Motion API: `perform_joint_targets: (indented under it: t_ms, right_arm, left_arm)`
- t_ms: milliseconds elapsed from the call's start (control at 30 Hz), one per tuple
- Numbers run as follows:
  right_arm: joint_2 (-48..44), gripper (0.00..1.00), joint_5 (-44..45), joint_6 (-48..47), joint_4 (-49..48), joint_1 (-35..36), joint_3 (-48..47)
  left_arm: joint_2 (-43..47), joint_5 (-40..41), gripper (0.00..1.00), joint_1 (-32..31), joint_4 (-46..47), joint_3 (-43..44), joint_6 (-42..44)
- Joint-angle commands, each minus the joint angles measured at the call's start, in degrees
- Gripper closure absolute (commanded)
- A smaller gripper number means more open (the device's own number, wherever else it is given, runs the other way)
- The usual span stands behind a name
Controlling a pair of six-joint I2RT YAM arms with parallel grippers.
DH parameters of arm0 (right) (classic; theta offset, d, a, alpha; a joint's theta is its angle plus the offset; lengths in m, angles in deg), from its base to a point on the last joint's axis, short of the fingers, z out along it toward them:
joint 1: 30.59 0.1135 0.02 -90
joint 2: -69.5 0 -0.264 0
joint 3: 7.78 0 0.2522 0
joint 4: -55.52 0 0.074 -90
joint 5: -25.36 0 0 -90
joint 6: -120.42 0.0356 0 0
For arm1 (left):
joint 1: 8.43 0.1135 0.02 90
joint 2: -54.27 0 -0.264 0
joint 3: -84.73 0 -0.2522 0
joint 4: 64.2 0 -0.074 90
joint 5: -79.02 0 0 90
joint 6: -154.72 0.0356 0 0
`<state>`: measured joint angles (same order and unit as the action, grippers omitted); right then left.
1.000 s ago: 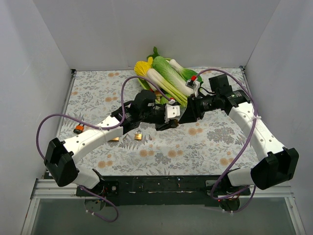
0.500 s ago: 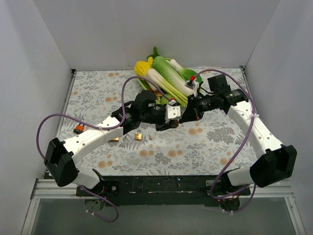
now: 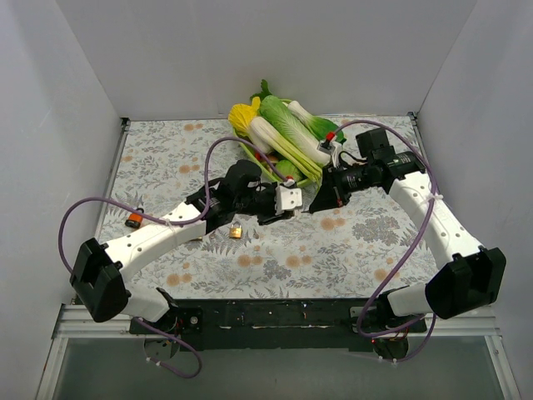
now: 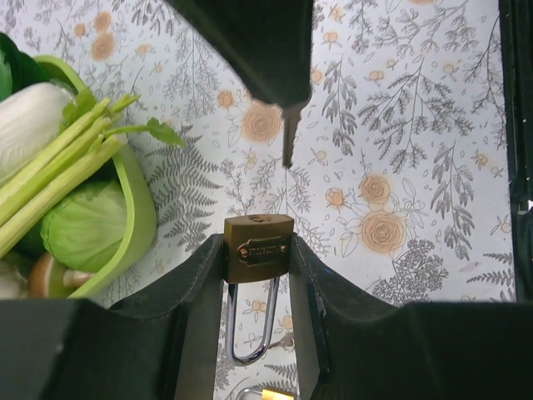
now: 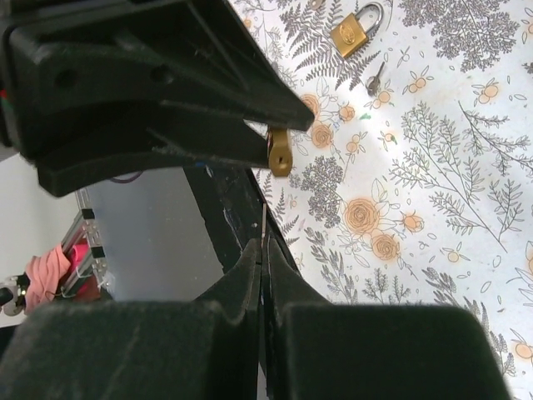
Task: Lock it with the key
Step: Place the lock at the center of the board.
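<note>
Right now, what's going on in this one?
The left gripper is shut on a brass padlock, holding it above the table with its keyhole end toward the right gripper. The right gripper is shut on a key whose tip points at the padlock but stops short of it, so the key is not in the lock. A second padlock lies on the table, untouched.

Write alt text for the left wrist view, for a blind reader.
The left claw grips a brass padlock by its body, keyhole end facing away. A dark metal key, held by the right claw above, points toward the padlock without touching. A green bowl of vegetables sits left.
</note>
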<state>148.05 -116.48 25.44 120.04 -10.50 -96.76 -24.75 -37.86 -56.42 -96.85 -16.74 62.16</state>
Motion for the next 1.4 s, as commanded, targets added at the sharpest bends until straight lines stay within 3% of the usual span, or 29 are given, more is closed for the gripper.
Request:
perform_joint_targets:
  t_ms: [0,100,167,233,267,300,400,600,933,1367]
  right_arm:
    - [-2.9,0.99,0.1,-2.4,2.9,-0.8,-0.3]
    - [-3.3,0.99,0.6,-2.6,3.7,-1.9,0.0]
    - [-3.4,0.99,1.4,-2.7,4.2,-3.5,0.0]
    - [-3.4,0.99,2.3,-3.1,4.6,-5.8,-0.3]
    - [-3.0,0.99,2.4,-3.5,5.2,-6.8,-0.4]
    - [-3.0,0.99,2.4,-4.1,5.5,-7.8,-0.9]
    - [-2.2,0.99,2.4,-5.3,7.3,-11.5,-2.0]
    - [-2.6,0.99,2.1,-6.6,8.0,-14.4,-1.4]
    - [-3.9,0.99,2.7,-6.1,7.1,-15.0,-0.5]
    - [-3.0,0.99,2.3,-5.8,6.4,-15.5,-1.2]
  left_arm:
    - [3.3,0.9,1.0,2.0,-0.7,-1.2,2.0]
    - [4.3,-2.9,1.0,3.0,-5.3,-2.1,8.9]
    - [4.2,-7.6,1.0,3.2,-10.2,-2.1,18.9]
    - [3.1,-11.0,1.0,3.3,-21.4,-0.2,28.4]
    - [0.2,-11.8,1.0,3.3,-26.8,1.0,40.1]
    - [-1.2,-13.0,1.0,3.3,-36.6,4.0,45.7]
    - [-8.1,-13.9,1.0,3.3,-48.1,8.8,56.0]
    - [-14.7,-12.8,1.0,3.2,-56.1,14.2,72.9]
    - [-25.0,-8.1,1.0,3.1,-59.9,21.6,86.8]
    - [-35.3,-4.4,0.99,2.6,-59.9,28.3,91.4]
